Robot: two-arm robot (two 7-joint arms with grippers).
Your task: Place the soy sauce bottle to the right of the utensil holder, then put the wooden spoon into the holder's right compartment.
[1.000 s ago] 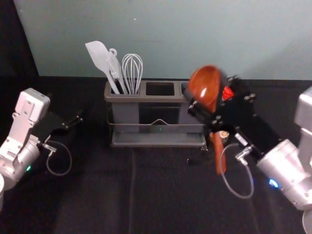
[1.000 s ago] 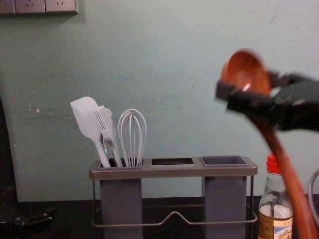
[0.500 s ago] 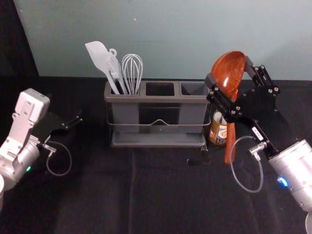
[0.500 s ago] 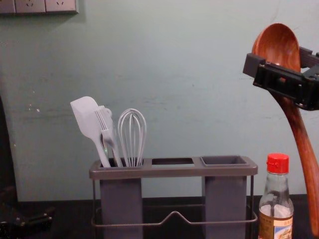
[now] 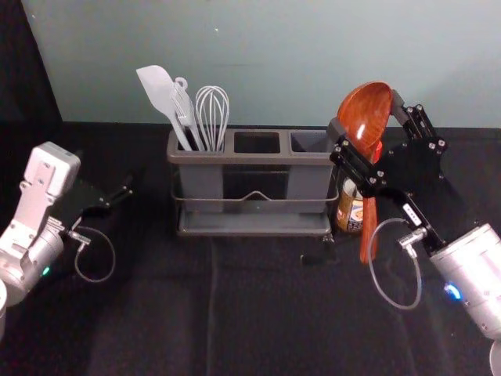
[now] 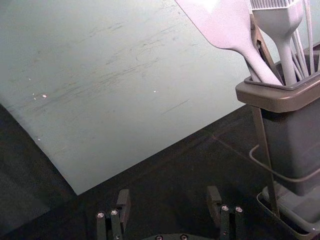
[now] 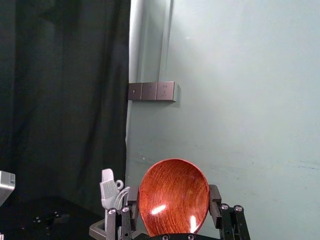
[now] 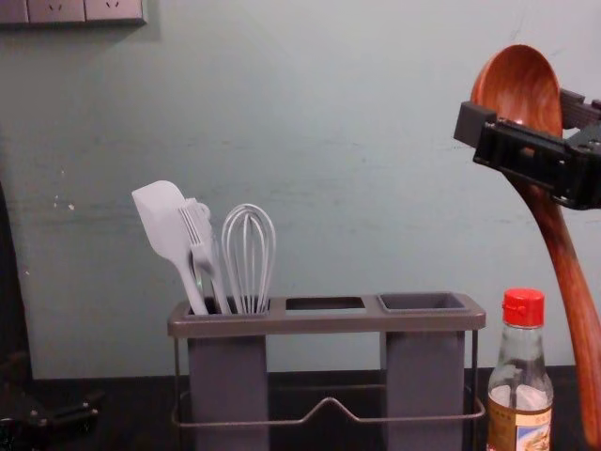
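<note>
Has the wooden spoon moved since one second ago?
Yes: in the chest view, the wooden spoon is higher and farther right, relative to the utensil holder.

The right arm (image 5: 474, 266) was stretched forward and inward, a blue light glowing on it. The right gripper (image 5: 366, 116) was raised high, its fingers gripping from both sides. The left arm (image 5: 37, 223) stayed out at the left, the left gripper (image 5: 127, 190) low, its fingers (image 6: 124, 202) spread apart.
</note>
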